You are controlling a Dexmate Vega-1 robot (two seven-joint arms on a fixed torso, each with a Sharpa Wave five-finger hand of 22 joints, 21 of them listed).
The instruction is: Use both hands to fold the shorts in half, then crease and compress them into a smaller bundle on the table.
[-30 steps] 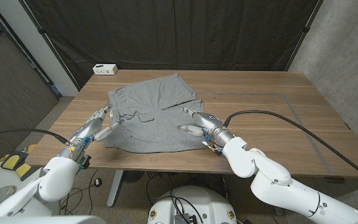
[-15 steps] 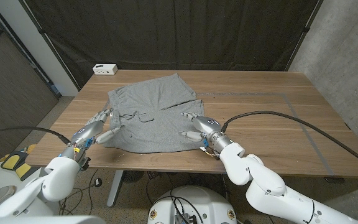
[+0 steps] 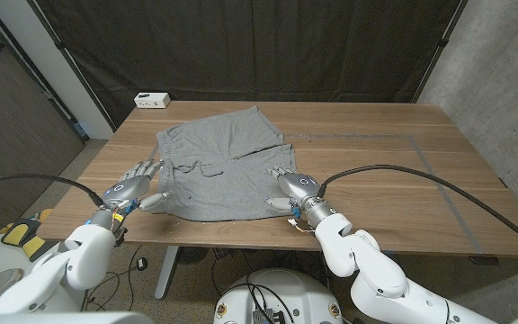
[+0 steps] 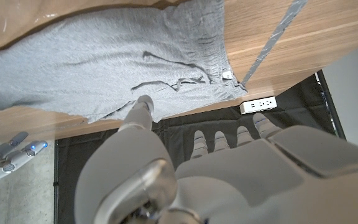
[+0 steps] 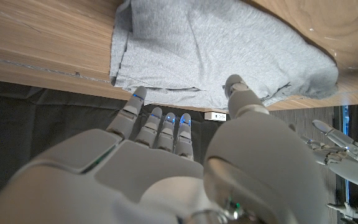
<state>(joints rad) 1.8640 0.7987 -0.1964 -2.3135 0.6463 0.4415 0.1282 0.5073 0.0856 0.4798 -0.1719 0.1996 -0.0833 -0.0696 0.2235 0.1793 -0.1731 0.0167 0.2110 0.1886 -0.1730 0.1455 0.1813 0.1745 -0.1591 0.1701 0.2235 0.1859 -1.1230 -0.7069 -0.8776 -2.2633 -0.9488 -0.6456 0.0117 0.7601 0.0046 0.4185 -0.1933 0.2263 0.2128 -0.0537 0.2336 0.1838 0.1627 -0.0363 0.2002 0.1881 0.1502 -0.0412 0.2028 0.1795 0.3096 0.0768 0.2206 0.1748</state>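
Looking down from the head camera, I see my left hand at the lower left of the frame and my right hand just right of lower centre, both at the near edge of the grey shorts. Left hand fingers are spread apart and hold nothing, the thumb reaching toward the near left corner of the cloth; I cannot tell whether it touches. Right hand fingers are also apart, lying over the near right corner of the shorts, gripping nothing that I can make out.

From the left wrist camera, the thumb sits at the hem of the shorts. From the right wrist camera, the fingertips line up along the fabric's edge, with the shorts beyond them and my left hand at that picture's right edge.

Shorts lie spread and rumpled on the wooden table, centre-left in the head view, waistband at the left and legs toward the right.

Farther back, at the table's upper left corner, sits a white power strip.
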